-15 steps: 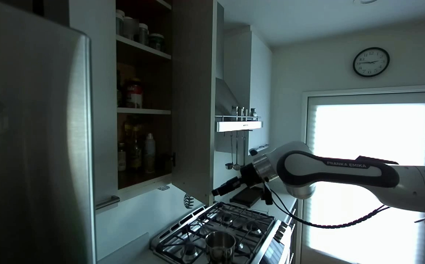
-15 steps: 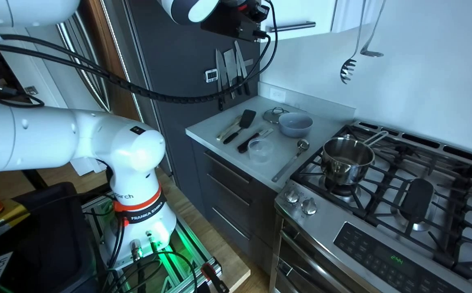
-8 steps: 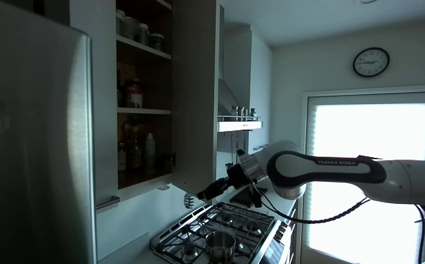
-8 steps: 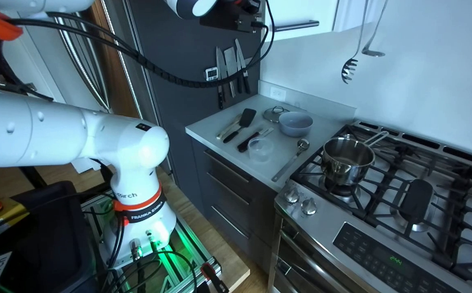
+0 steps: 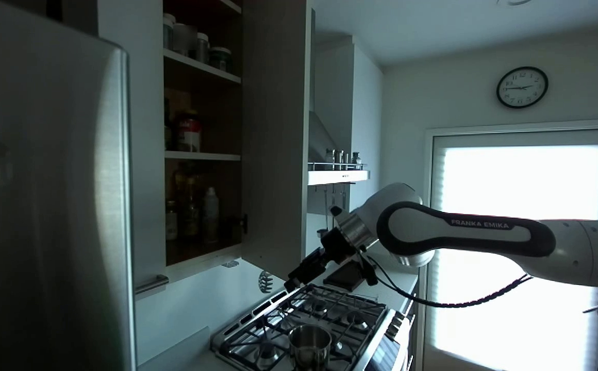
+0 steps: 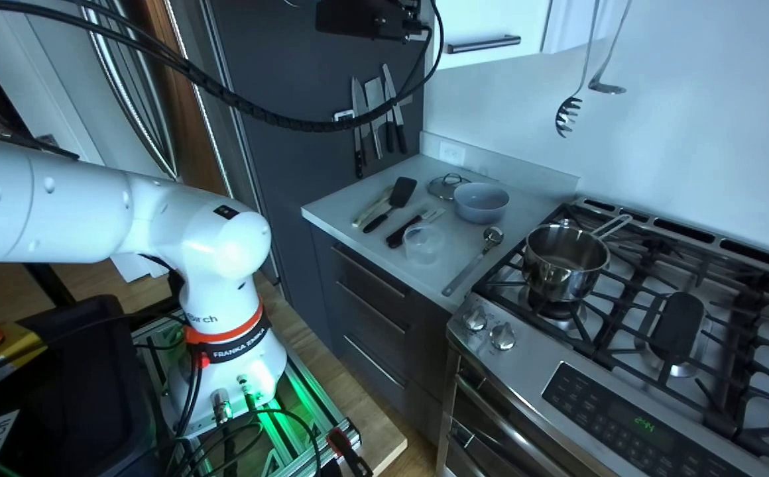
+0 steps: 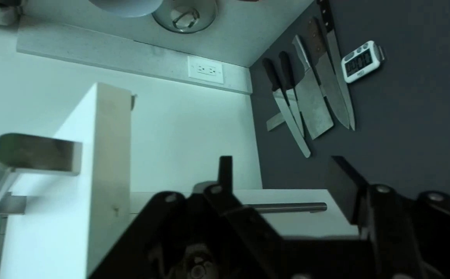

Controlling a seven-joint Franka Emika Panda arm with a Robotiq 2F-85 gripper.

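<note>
While the cabinet door [image 5: 274, 134] stands swung out from the shelves [image 5: 202, 155], its free edge lies slightly further from them than a second ago in an exterior view.

Tool [image 7: 282, 167]: jaws parted, nothing held; tip about as high as a second ago. In an exterior view it overlaps the door's lower corner; in the wrist view its fingers [image 7: 225, 170] show right of the door's edge, apart in the picture. Contact cannot be confirmed.

Door handle [image 7: 35, 153]: on the door's outer face, near the free edge, ungrasped.

Judged consequence: the door, a little wider, appears free of any grip, and the shelves lie better exposed.

Red-labelled jar [image 5: 189, 135]: on the shelves, left of the door in an exterior view.

Steel pot [image 5: 310, 348]: on the stove [image 5: 343, 314], below the door in the same view.

Bar handle [image 7: 287, 208]: right of the door in the wrist view, seen between the fingers.

Knives [image 7: 314, 108]: further right of the door, on a dark panel [image 7: 423, 128].
</note>
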